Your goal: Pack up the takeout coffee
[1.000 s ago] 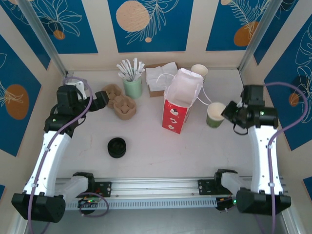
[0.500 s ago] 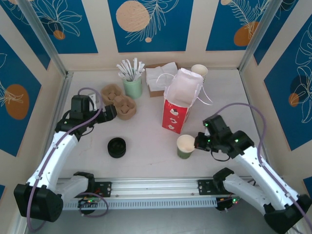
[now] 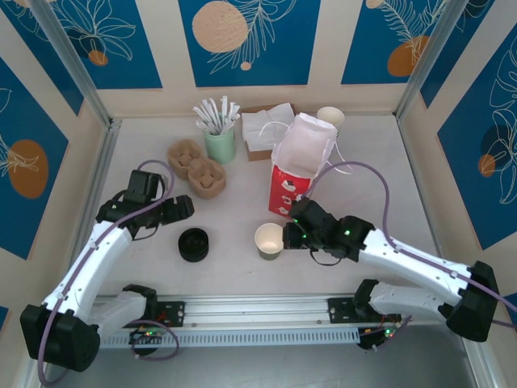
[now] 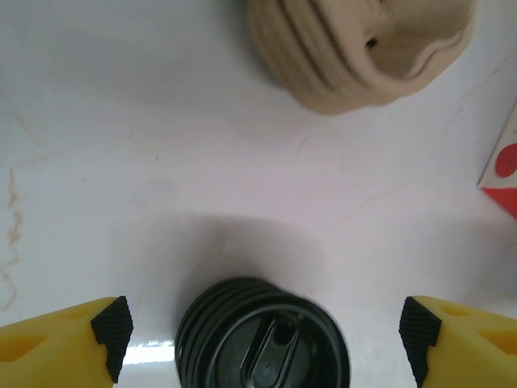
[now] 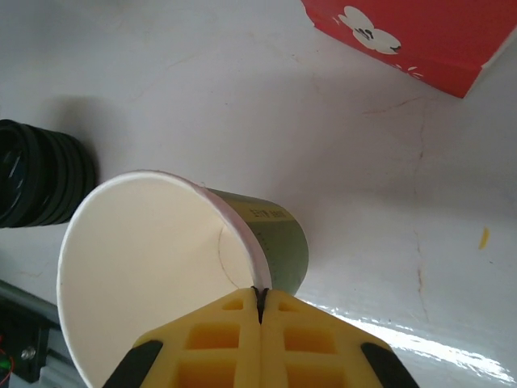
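The paper cup (image 5: 161, 267) is matt cream inside, with a smooth olive-green side. The stack of lids (image 4: 262, 339) is ribbed, glossy black plastic. The carrier (image 4: 355, 48) is rough, matt moulded pulp. The white bench (image 4: 121, 121) is smooth and shiny, and the red bag (image 5: 420, 40) is smooth printed paper.

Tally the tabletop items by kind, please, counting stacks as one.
Olive-green paper cup: 1
Black plastic lid stack: 1
Red-and-white paper bag: 1
Tan pulp carrier pile: 1
Mint-green cup of white sticks: 1
Cream-rimmed paper cup stack: 1
White napkin pile: 1
Total: 7
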`<move>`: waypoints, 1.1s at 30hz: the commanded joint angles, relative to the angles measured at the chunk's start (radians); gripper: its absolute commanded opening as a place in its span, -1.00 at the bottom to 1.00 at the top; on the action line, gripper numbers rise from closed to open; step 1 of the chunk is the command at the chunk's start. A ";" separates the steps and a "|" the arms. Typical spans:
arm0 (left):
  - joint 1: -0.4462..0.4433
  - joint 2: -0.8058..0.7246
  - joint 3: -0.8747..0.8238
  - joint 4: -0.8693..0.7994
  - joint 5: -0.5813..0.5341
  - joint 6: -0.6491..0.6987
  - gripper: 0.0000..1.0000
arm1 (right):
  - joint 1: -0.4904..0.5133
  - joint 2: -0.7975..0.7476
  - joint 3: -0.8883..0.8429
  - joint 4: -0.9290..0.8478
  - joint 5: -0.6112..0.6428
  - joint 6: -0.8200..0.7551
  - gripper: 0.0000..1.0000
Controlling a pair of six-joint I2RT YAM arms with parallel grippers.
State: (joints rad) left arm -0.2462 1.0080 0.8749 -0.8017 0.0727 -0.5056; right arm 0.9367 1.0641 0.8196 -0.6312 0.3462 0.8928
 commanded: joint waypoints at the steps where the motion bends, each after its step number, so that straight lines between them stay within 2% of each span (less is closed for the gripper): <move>1: -0.021 -0.017 -0.027 -0.108 -0.032 -0.043 0.70 | 0.007 0.071 0.062 0.038 0.044 0.042 -1.00; 4: -0.037 -0.026 -0.058 -0.116 -0.038 -0.053 0.62 | 0.008 0.137 0.098 0.034 0.051 0.043 -1.00; 6: -0.055 -0.029 -0.069 -0.111 -0.034 -0.061 0.46 | 0.008 0.166 0.116 0.036 0.051 0.040 -1.00; 9: -0.084 -0.013 -0.078 -0.104 -0.031 -0.076 0.33 | 0.005 0.199 0.135 0.037 0.058 0.042 -1.00; 13: -0.122 0.018 -0.094 -0.088 -0.041 -0.085 0.09 | -0.006 0.214 0.139 0.048 0.051 0.042 -0.91; 24: -0.158 0.065 -0.107 -0.065 -0.083 -0.082 0.04 | -0.048 0.221 0.115 0.080 0.022 0.048 -0.85; 29: -0.165 0.075 -0.116 -0.051 -0.088 -0.084 0.04 | -0.056 0.223 0.105 0.097 0.013 0.048 -0.64; 33: -0.175 0.093 -0.117 -0.051 -0.105 -0.086 -0.12 | -0.063 0.226 0.105 0.097 0.001 0.052 -0.40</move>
State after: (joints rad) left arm -0.4042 1.0908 0.7670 -0.8520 -0.0051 -0.5804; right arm 0.8814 1.2861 0.9295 -0.5430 0.3592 0.9279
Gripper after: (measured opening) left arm 0.448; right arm 0.285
